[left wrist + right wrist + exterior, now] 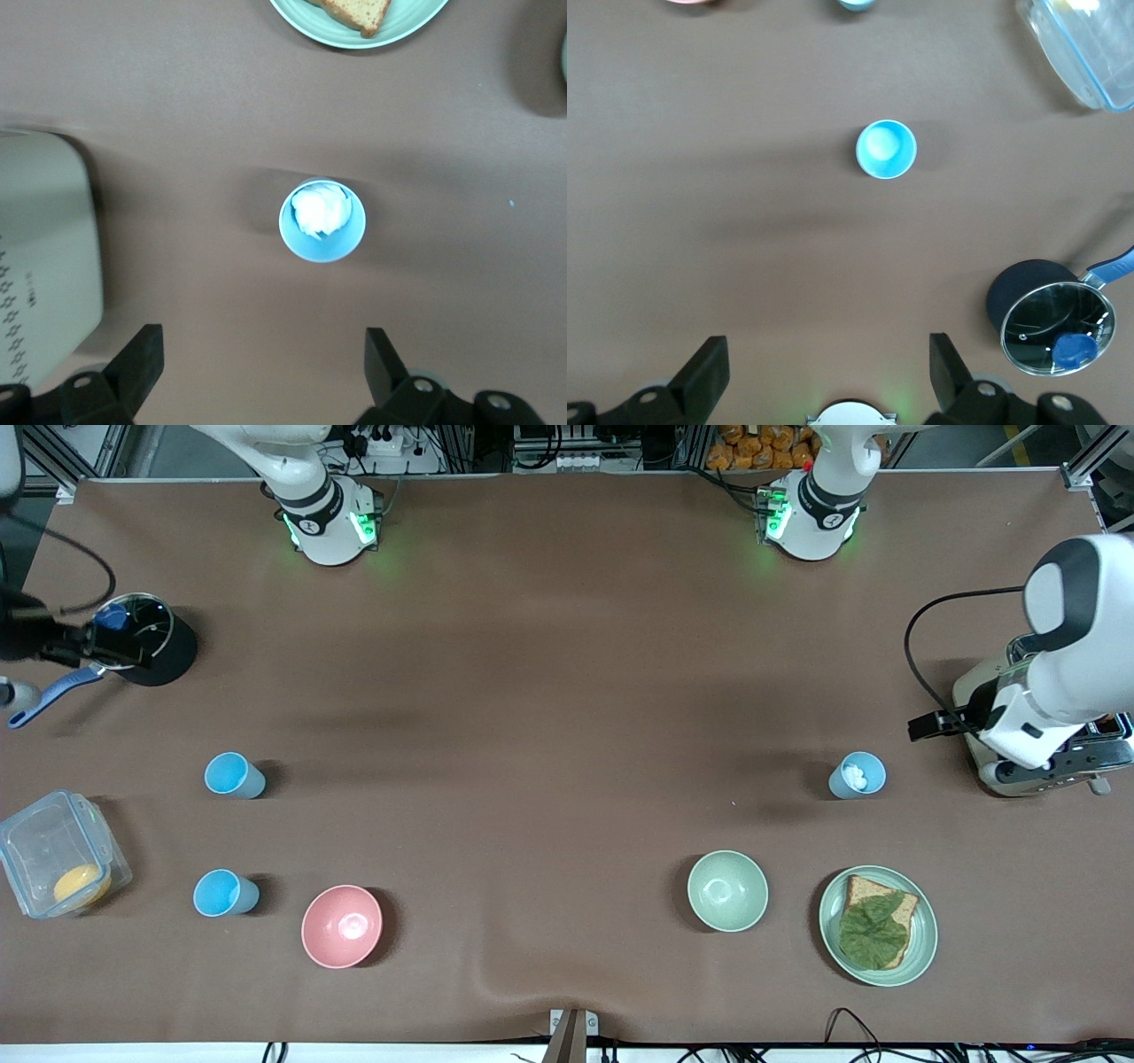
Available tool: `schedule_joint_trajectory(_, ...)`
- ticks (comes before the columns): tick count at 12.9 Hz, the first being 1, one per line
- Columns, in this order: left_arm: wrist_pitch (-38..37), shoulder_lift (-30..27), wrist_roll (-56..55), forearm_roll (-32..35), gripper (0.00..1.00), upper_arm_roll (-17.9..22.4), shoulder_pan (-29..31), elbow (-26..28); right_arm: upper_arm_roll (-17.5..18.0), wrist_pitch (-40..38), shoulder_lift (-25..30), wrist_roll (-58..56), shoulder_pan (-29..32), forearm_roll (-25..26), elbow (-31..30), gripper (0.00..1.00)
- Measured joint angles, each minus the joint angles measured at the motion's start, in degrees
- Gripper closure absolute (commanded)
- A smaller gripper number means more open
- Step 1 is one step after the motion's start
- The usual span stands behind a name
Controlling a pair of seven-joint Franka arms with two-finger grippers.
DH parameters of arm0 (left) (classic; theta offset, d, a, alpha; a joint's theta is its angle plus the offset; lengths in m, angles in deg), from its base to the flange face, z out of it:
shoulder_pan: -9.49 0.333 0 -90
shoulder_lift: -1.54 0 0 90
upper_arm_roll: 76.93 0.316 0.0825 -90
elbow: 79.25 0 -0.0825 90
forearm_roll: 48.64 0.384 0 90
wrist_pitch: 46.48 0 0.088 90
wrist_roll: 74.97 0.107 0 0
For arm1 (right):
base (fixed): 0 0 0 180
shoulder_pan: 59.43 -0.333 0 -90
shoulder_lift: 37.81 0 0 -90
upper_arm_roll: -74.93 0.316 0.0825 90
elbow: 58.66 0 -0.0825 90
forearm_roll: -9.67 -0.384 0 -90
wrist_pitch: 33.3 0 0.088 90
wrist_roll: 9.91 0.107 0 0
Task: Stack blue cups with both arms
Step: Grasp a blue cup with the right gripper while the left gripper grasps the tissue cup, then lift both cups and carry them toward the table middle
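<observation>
table (549, 691): brown cloth surface, robot bases along one edge.

blue cups, three, all upright and well apart:
- first cup (234, 775) toward the right arm's end; empty; also seen in the right wrist view (886, 149).
- second cup (225, 893) same end, nearer the front camera than the first, just beside the pink bowl (342, 926); empty.
- third cup (857, 775) toward the left arm's end, with something white and crumpled inside; also seen in the left wrist view (322, 220).

left gripper (257, 372): fingers spread wide, holding nothing, up in the air over bare cloth near the third cup.

right gripper (824, 376): fingers spread wide, holding nothing, high over the cloth with the first cup below.

other items:
- pale green bowl (727, 890).
- green plate (877, 926) with bread and a leaf, beside the green bowl.
- clear lidded box (58, 865) with something orange inside.
- black pot (146, 640) with glass lid and blue handle.
- toaster (1045, 766), partly under the left arm.
</observation>
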Motion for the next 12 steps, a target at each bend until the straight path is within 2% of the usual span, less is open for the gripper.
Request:
schedule_joint_trajectory(4, 12.33, 3.04, 0.01, -0.02, 0.00, 0.00, 0.51, 7.27, -0.04, 10.27, -6.84, -0.52, 3.11, 0.02, -4.81, 0.00)
schedule_joint_trajectory(7, 16.83, 7.24, 0.11, -0.02, 0.10, 0.01, 1.15, 8.13, -0.09, 18.55, -9.52, -0.39, 4.87, 0.13, -9.89, 0.00)
schedule_joint_trajectory(10, 20.64, 10.42, 0.11, -0.02, 0.24, -0.05, 1.13, 8.13, -0.12, 24.57, -15.41, -0.43, 7.88, 0.14, -11.15, 0.00)
schedule_joint_trajectory(12, 22.65, 12.16, 0.12, -0.02, 0.46, -0.09, 1.11, 8.12, -0.10, 27.43, -19.01, -0.43, 8.30, 0.14, -11.19, 0.00)
